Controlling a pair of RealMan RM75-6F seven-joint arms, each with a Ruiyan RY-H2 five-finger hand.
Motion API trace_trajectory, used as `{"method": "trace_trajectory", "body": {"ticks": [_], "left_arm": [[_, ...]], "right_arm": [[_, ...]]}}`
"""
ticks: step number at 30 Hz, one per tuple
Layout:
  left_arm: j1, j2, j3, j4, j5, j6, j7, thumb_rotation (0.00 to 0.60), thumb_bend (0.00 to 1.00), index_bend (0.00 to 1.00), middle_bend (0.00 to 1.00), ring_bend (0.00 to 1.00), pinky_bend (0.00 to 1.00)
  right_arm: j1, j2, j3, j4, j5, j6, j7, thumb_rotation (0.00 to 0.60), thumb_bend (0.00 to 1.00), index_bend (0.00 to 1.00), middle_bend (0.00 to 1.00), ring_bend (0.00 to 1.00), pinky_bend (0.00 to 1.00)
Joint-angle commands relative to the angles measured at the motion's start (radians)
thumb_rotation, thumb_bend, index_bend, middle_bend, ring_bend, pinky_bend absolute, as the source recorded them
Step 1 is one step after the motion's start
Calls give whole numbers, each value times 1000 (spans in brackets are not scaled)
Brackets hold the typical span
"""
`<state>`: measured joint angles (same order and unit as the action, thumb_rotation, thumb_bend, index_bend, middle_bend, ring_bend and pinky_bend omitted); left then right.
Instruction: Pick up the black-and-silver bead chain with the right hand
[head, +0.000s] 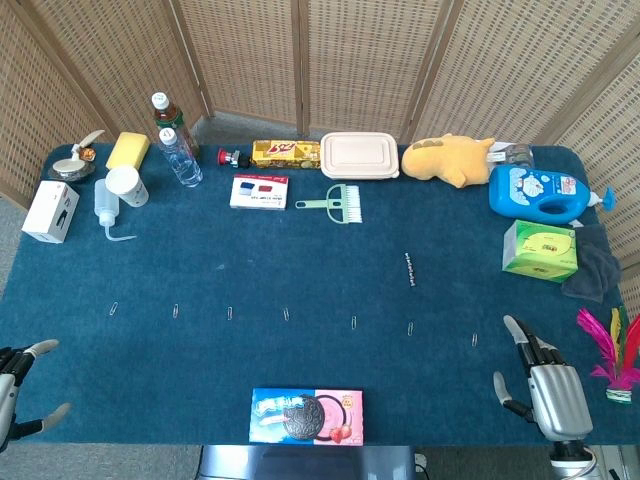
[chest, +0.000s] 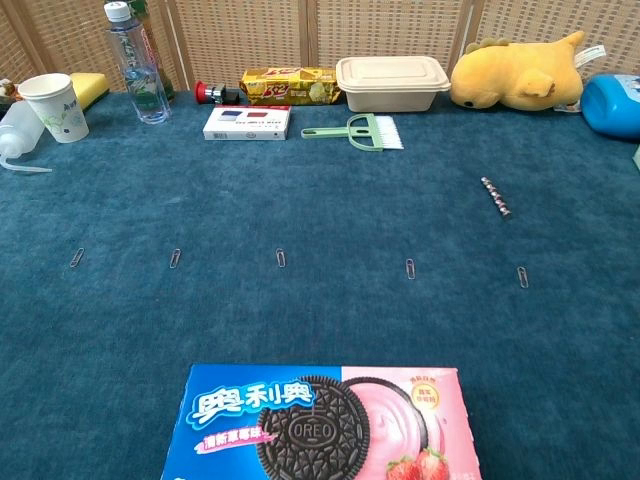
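Right hand (head: 545, 390), bead chain (head: 409, 270) well apart

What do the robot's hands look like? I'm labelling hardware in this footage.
The right hand has a silver-grey metallic back and dark fingers with pale grey tips. The left hand, mostly cut off by the frame edge, shows the same dark fingers and pale tips. No cables or markings are visible.

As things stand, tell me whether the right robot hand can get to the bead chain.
Probably yes. The bead chain lies alone on bare cloth, up-left of the open right robot hand; only small paper clips lie between.
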<state>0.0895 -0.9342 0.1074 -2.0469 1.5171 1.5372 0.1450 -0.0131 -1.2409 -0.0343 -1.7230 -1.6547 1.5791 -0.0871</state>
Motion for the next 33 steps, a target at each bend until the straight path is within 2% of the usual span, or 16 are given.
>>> {"method": "trace_trajectory", "body": {"ticks": [1,13,19,23,29,33], "left_arm": [[-3,-11,-6,5,9,1,-8,587,265,206,250,200,110],[-14,-14,-21,2,19,-5,2,585,265,217,250,200,110],[-45,-9,-40,-7,-4,-46,1,585,265,217,250,200,110],[-65,-21,-46,-3,-21,-79,1,587,265,217,250,201,110],[-88,-35,-62,6,-54,-110,11,585,265,217,250,202,110],[-109,-51,-73,11,-78,-137,23,585,265,217,250,202,110]], "right_arm": [[0,1,1,-1,4,-3,1,505,487,25,129,226,289],[34,15,28,-20,-7,-25,45,506,472,25,126,226,289],[95,-6,100,-91,22,-68,-28,505,440,25,126,225,289],[159,-29,143,-134,66,-148,-85,506,424,25,126,223,289],[266,-95,222,-165,176,-268,-216,504,412,25,117,152,289],[362,-174,275,-135,294,-376,-282,503,399,25,133,182,292]]}}
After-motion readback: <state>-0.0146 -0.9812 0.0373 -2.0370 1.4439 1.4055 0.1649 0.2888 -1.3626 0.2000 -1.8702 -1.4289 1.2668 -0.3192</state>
